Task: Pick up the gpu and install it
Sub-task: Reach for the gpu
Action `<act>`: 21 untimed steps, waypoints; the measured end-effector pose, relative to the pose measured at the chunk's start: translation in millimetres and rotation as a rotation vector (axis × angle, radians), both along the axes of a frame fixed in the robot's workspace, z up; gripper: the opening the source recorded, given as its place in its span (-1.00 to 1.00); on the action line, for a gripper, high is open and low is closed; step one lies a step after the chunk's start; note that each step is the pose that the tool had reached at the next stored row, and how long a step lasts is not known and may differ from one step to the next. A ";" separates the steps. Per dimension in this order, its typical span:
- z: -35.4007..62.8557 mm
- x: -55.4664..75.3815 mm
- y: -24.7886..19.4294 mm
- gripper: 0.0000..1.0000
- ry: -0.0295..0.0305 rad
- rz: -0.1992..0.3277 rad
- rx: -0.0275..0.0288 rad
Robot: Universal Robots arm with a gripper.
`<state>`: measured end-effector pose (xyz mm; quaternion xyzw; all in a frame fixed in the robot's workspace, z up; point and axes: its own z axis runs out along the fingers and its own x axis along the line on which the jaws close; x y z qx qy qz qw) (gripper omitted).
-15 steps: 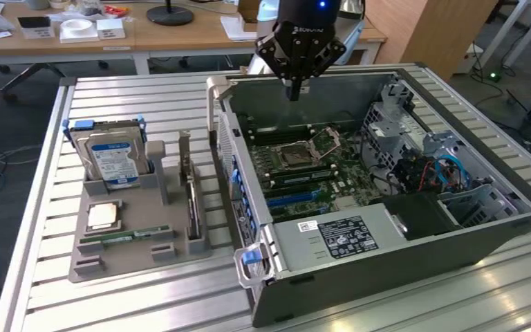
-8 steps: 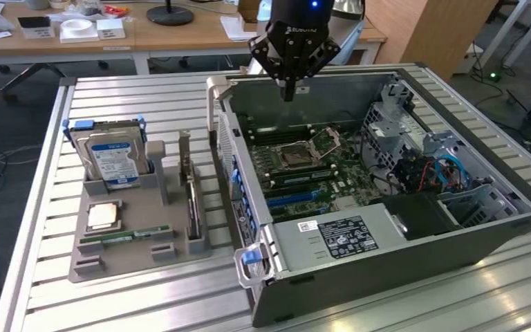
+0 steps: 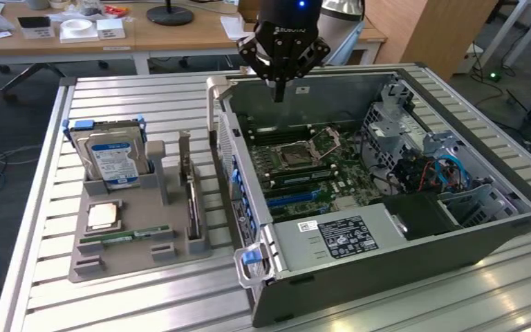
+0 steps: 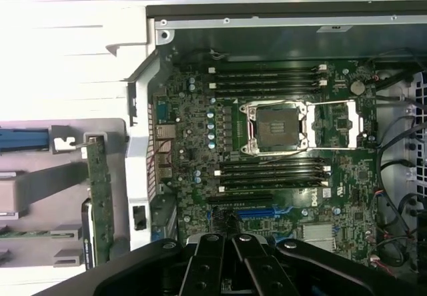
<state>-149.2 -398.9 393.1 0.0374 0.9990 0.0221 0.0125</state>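
Gripper [image 3: 279,95] hangs over the open case [image 3: 413,266], jaws together, holding nothing. Gpu [image 3: 190,197] stands edge-on in the holder [image 3: 136,257] on the counter [image 3: 155,304], beside the case. It is likely slotted upright for a top grab.

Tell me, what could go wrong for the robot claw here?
1. The claw is shut and hangs over the open computer case. Dropping straight down might hit the bare motherboard.
2. The gpu stands thin and edge-on in the gray holder, close beside the case wall. The claw might bump that wall or tip the card.
3. The hard drive stands in the same holder, so a sloppy grab might catch it instead.
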 end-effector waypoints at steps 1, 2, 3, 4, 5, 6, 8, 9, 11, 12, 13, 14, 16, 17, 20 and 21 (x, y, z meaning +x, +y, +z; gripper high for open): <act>0.0 -2.0 0.0 -0.79 0.0000 0.000 0.0000; 0.0 -4.1 0.0 -0.79 0.0000 0.000 0.0000; 0.0 -6.2 0.0 -0.79 0.0000 0.000 -0.0001; 0.0 -8.5 0.0 -0.79 0.0000 0.000 0.0000; -0.1 -10.6 0.0 -0.79 0.0000 0.000 0.0000; -0.1 -12.7 0.0 -0.79 0.0000 0.000 0.0000; -0.1 -16.9 0.0 -0.79 0.0000 0.000 0.0000; -0.1 -19.0 0.0 -0.79 0.0001 0.000 -0.0001; -0.2 -23.2 0.0 -0.79 0.0000 0.000 -0.0001; -0.2 -25.4 0.0 -0.79 0.0000 0.000 0.0000; -0.2 -27.4 0.0 -0.79 0.0000 0.000 0.0000; -0.2 -29.6 0.0 -0.79 0.0000 0.000 0.0000; -0.2 -33.8 0.0 -0.79 0.0000 0.000 0.0000; -0.3 -35.9 0.0 -0.79 0.0000 0.000 0.0000; -0.3 -42.1 0.0 -0.79 0.0000 0.000 0.0000; -0.3 -44.2 0.0 -0.79 0.0000 0.000 0.0000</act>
